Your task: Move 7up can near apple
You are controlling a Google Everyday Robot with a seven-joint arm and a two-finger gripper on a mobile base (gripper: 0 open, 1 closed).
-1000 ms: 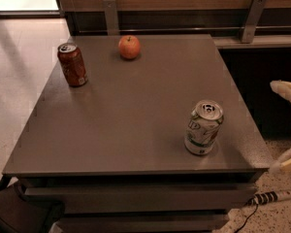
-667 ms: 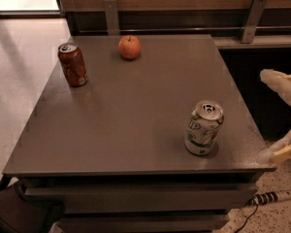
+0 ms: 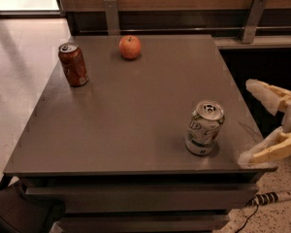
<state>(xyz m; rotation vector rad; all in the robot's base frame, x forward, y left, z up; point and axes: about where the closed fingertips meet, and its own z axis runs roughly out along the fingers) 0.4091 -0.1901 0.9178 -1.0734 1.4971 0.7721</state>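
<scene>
The 7up can [image 3: 204, 127], white and silver with green lettering, stands upright near the front right of the grey table [image 3: 136, 110]. The red-orange apple [image 3: 130, 47] sits at the far side of the table, left of centre. My gripper [image 3: 250, 123] is at the right edge of the view, to the right of the can and apart from it. Its two pale fingers [image 3: 266, 93] are spread wide, one above the other, and hold nothing.
A reddish-brown can [image 3: 73, 64] stands upright at the far left of the table, left of the apple. A dark wall with two metal brackets [image 3: 254, 18] runs behind the table. A cable [image 3: 266, 198] lies on the floor at lower right.
My gripper has moved left into view, closer to the 7up can. The cans and the apple have not moved.
</scene>
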